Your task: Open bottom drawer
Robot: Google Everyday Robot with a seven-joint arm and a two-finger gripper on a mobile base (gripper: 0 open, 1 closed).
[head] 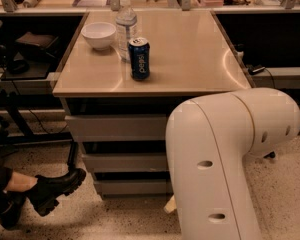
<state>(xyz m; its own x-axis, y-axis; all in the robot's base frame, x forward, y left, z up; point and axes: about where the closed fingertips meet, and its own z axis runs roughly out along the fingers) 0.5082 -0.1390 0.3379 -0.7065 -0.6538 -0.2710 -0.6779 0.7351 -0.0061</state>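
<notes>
The bottom drawer [130,186] is the lowest grey front under the tan table, shut, with its right end hidden behind my white arm [215,159]. Above it are the middle drawer front [122,162] and the top drawer front [115,128]. My gripper [169,204] shows only as a pale tip beside the arm, low near the floor, just below and right of the bottom drawer front. Most of it is hidden by the arm.
On the table top [190,59] stand a white bowl [99,34], a clear water bottle [126,26] and a blue soda can [139,58]. A person's black boot [52,189] rests on the speckled floor at the left. Dark shelving flanks both sides.
</notes>
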